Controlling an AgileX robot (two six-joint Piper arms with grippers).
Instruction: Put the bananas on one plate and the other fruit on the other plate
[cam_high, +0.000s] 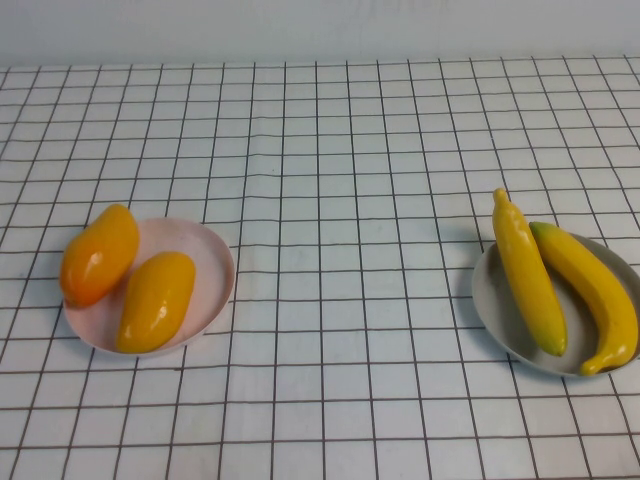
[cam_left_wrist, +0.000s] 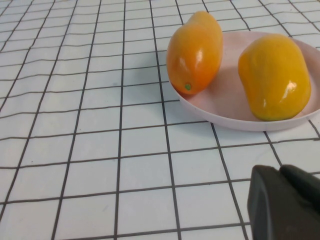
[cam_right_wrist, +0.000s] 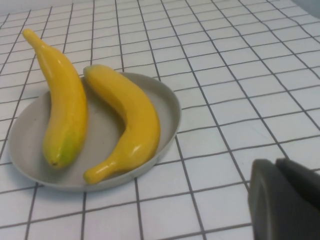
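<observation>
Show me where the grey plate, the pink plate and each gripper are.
grey plate (cam_high: 497, 318): high view, bare near rim.
pink plate (cam_high: 208, 262): high view, bare inner wall.
left gripper (cam_left_wrist: 285, 202): left wrist view, dark body, near pink plate.
right gripper (cam_right_wrist: 285, 197): right wrist view, dark body, beside grey plate.

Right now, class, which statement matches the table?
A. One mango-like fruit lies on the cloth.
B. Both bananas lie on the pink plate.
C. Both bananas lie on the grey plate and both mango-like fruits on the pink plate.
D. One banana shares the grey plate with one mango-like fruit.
C: both bananas lie on the grey plate, both mango-like fruits on the pink plate; left gripper and right gripper sit nearby, holding nothing.
</observation>
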